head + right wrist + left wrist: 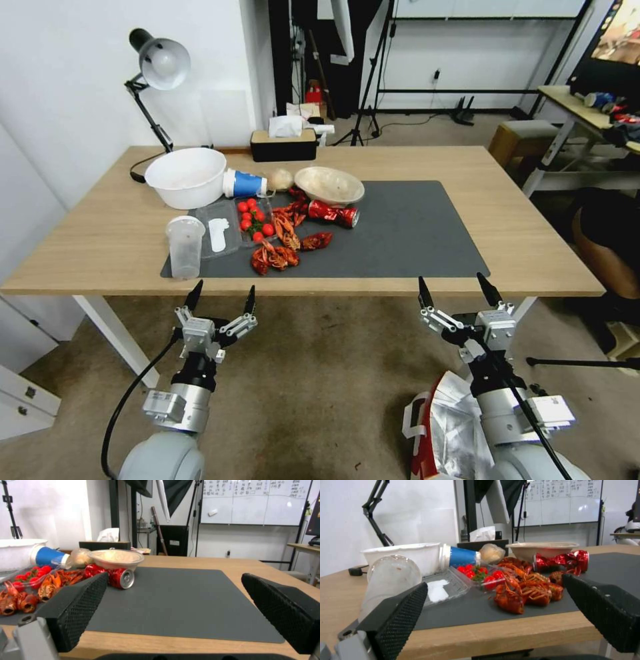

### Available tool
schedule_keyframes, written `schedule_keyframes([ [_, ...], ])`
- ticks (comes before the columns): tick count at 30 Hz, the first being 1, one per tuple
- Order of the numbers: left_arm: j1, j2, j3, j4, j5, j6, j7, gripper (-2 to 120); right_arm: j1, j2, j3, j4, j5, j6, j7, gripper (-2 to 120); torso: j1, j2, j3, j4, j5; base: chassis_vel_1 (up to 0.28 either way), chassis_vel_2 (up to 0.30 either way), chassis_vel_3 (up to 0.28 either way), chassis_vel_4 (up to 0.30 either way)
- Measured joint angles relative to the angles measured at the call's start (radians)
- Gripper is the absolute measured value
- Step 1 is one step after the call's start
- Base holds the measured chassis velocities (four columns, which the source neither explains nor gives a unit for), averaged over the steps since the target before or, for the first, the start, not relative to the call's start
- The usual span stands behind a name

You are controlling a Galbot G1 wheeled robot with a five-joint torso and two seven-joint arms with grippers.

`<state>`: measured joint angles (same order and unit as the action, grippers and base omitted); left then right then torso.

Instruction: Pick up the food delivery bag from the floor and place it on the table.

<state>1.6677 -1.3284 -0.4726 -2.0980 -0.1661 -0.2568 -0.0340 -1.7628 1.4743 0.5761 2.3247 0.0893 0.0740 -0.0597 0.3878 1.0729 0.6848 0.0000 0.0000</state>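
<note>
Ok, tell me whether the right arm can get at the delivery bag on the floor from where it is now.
Probably yes. The food delivery bag sits on the floor right beside and below the right arm, and the right gripper is open and empty, raised at the table edge. Nothing blocks the way, though it must come down.

White walls (pixel 67 80) enclose the room, with a gridded whiteboard (pixel 253 502) at the back. A black articulated desk lamp (pixel 157 63) stands near the left wall. Brownish-grey carpet-like flooring (pixel 320 373) lies underfoot.
</note>
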Motion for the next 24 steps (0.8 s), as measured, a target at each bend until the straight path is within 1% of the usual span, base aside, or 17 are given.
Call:
schedule_keyframes([
  [3,0.001,-0.001,0.0,0.0,0.001,-0.003,-0.002,100,0.0,0.002,-0.001,0.0,-0.001,0.001,-0.001,100,-0.005,-0.01,-0.005,0.0,0.0,0.0,0.0,0.0,0.0],
  [5,0.002,-0.002,0.0,0.002,0.002,-0.006,-0.003,100,-0.001,0.003,-0.001,0.0,-0.002,0.002,-0.002,100,-0.014,-0.03,-0.016,0.0,0.0,0.0,0.0,0.0,0.0],
  [7,0.002,-0.002,0.0,0.002,0.002,-0.007,-0.003,100,-0.001,0.003,-0.001,0.001,-0.002,0.003,-0.002,100,-0.015,-0.034,-0.018,0.0,0.0,0.0,0.0,0.0,0.0],
  [9,0.002,-0.004,0.001,0.005,0.004,-0.01,0.001,100,-0.002,0.003,0.002,0.002,-0.003,0.004,-0.002,100,-0.027,-0.062,-0.034,0.0,0.0,0.0,0.0,0.0,0.0],
  [11,0.002,-0.005,0.001,0.006,0.004,-0.01,0.002,100,-0.002,0.003,0.003,0.002,-0.003,0.004,-0.003,100,-0.029,-0.067,-0.037,0.0,0.0,0.0,0.0,0.0,0.0],
  [13,0.001,-0.005,0.001,0.007,0.004,-0.013,0.002,100,-0.001,0.005,0.005,0.002,-0.012,0.004,-0.004,100,-0.041,-0.092,-0.051,0.0,0.0,0.0,0.0,0.0,0.0],
  [15,0.001,-0.005,0.001,0.007,0.005,-0.013,0.002,100,-0.002,0.005,0.005,0.002,-0.015,0.004,-0.005,100,-0.042,-0.096,-0.053,0.0,0.0,0.0,0.0,0.0,0.0],
  [17,-0.001,-0.005,0.001,0.007,0.005,-0.014,0.001,100,-0.001,0.005,0.005,0.001,-0.021,0.001,-0.006,100,-0.049,-0.112,-0.062,0.0,0.0,0.0,0.0,0.0,0.0],
  [19,-0.001,-0.005,0.0,0.007,0.005,-0.014,0.001,100,-0.001,0.005,0.005,0.001,-0.022,0.001,-0.006,100,-0.051,-0.115,-0.064,-0.0001,0.0,0.0,0.0,0.0,0.0],
  [20,-0.001,-0.006,0.0,0.008,0.005,-0.014,0.0,100,0.0,0.005,0.005,0.0,-0.023,0.0,-0.005,100,-0.055,-0.125,-0.069,0.0,0.0,0.0,0.0,0.0,0.0],
  [21,-0.001,-0.006,0.0,0.008,0.005,-0.014,0.0,100,0.0,0.005,0.005,0.0,-0.023,0.0,-0.005,100,-0.055,-0.125,-0.069,0.0,0.0,0.0,0.0,0.0,0.0],
  [24,-0.001,-0.006,0.0,0.008,-0.001,-0.014,0.0,100,0.002,0.006,0.005,-0.003,-0.023,0.0,-0.004,100,-0.063,-0.143,-0.079,0.0,0.0,0.0,0.0,0.0,0.0],
])
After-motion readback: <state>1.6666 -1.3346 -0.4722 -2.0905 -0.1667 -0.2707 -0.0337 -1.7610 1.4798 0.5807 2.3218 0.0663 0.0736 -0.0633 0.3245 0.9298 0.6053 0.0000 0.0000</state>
